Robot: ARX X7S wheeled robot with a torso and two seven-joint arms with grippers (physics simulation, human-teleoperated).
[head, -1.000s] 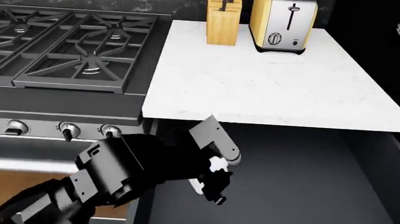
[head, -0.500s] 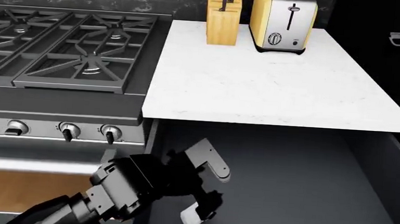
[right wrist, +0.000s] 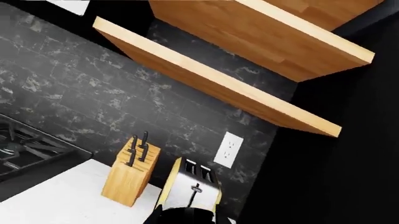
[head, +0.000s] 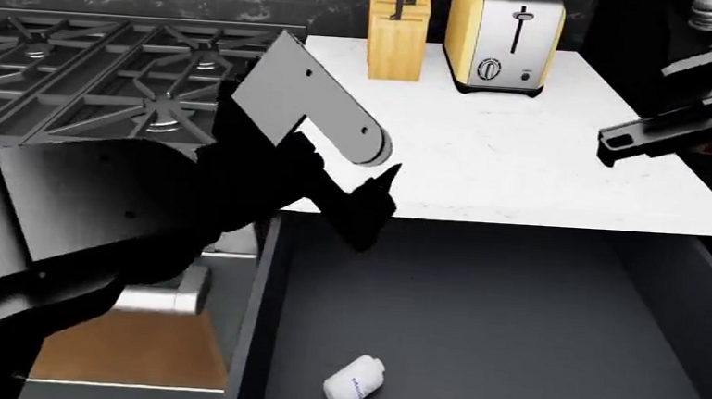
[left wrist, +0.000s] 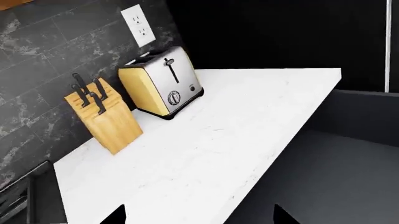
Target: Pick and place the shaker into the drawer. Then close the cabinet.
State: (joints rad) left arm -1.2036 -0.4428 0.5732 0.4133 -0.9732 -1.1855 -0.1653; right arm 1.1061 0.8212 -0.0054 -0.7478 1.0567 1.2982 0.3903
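Observation:
The drawer (head: 535, 312) is pulled wide open below the white counter; its dark inside also shows in the left wrist view (left wrist: 349, 163). No clear glass shaker with a silver cap shows in any view. A white cylinder with blue print (head: 355, 383) lies on its side on the drawer floor near the front left. My left gripper (head: 378, 210) is open and empty, above the drawer's back left corner at the counter edge; its fingertips (left wrist: 115, 217) stand wide apart. My right gripper (head: 638, 135) hangs over the counter's right edge; its jaws are not readable.
A wooden knife block (head: 399, 31) and a yellow-sided toaster (head: 502, 37) stand at the back of the counter (head: 483, 161). A gas stove (head: 103, 82) is on the left, with the left arm partly over it. Wooden shelves (right wrist: 218, 79) hang above.
My left gripper has let go of the white cylinder, which now lies on the drawer floor, and the arm has risen to counter height. My right arm has come into view at the right.

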